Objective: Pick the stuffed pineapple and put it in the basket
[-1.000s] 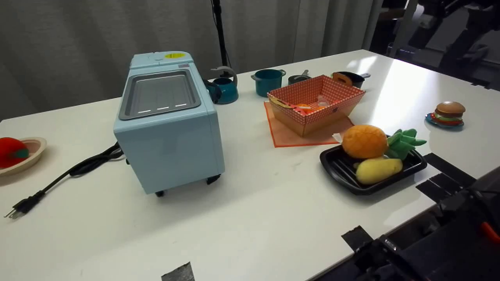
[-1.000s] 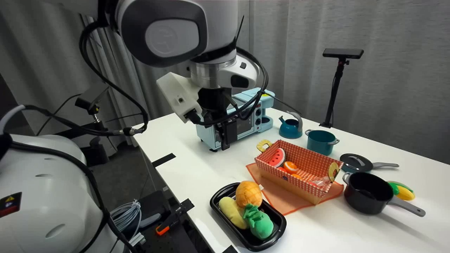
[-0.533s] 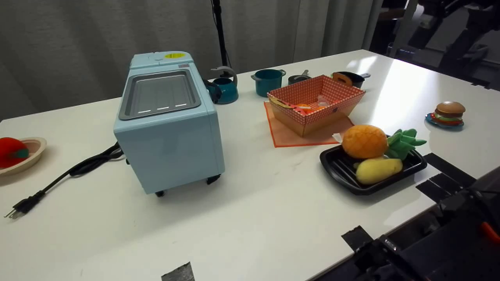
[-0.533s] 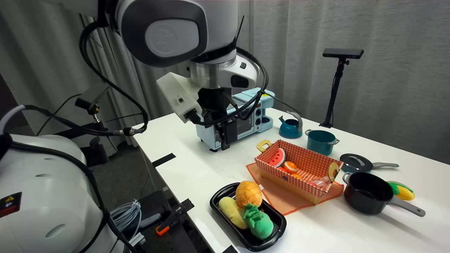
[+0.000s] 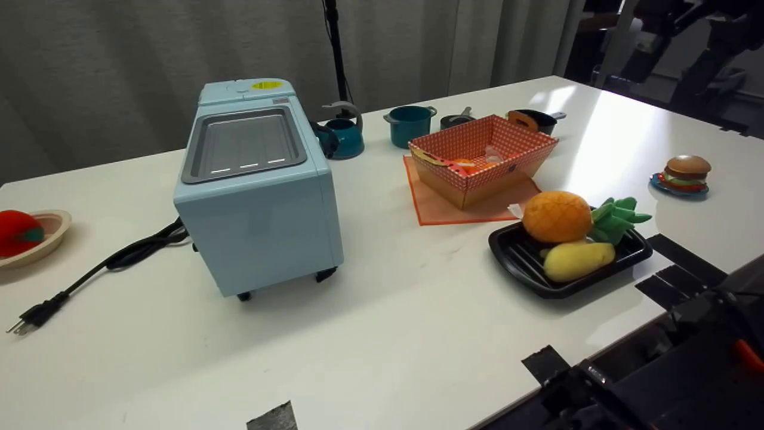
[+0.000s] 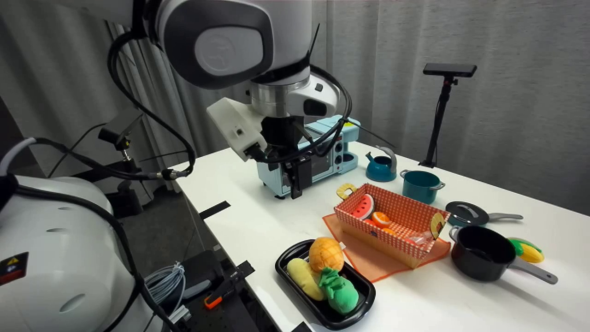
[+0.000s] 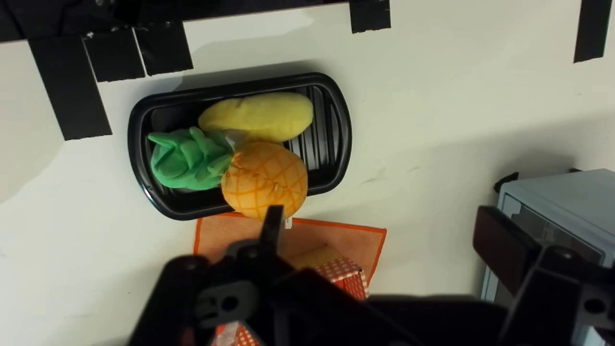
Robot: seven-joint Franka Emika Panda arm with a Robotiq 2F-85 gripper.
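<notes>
1 claw [image 7: 385, 234], wide, holding nothing. 1 stuffed pineapple [image 7: 264, 179], in the black tray [image 7: 317, 140], beside 1 yellow soft toy [image 7: 263, 115]: best straddled squarely, neighbour left untouched, squeezed lightly, raised high before crossing. 1 basket [image 6: 378, 241], near the tray, on a cloth [image 6: 364, 260].

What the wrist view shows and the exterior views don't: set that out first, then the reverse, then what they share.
Only the wrist view: the gripper seen open, with a wide gap between its two fingers.

Only exterior views: the teal kettle, teal pot and black saucepan in both; the toy burger, in an exterior view.

Shared by all: the black tray, stuffed pineapple, yellow soft toy, orange cloth, light-blue appliance and basket, the basket partly hidden by the gripper in the wrist view.
</notes>
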